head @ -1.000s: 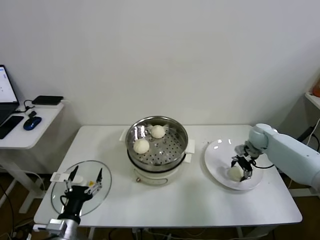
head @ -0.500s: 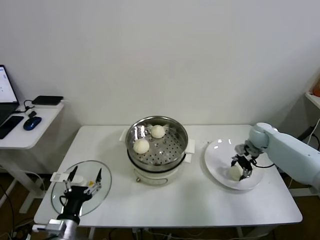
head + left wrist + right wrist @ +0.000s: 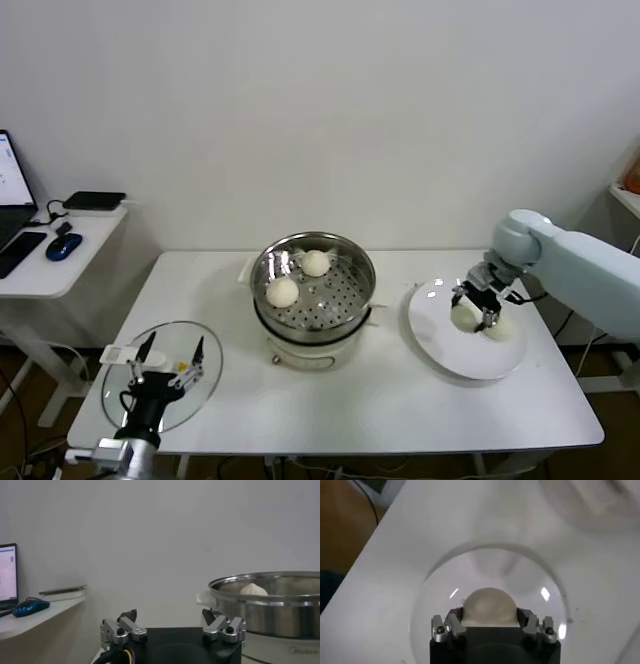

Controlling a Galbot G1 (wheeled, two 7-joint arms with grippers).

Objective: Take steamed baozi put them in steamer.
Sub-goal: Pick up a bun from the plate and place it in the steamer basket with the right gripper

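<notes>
Between the right tool's (image 3: 475, 310) fingers, a smooth cream-white baozi (image 3: 489, 607).

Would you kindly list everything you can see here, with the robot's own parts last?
Cream-white round dough buns: four; two in the steamer, one in the right jaws, one apparently on the plate.
Shiny steel steamer basket: one, on a white pot base, table centre.
Flat white plate: one, table right.
Round glass lid: one, clear, table front left.
White table: one.
White side desk: one, far left, with laptop and blue mouse.
Left gripper: over the lid, jaws open.
Right gripper: over the plate, jaws shut on a bun.
</notes>
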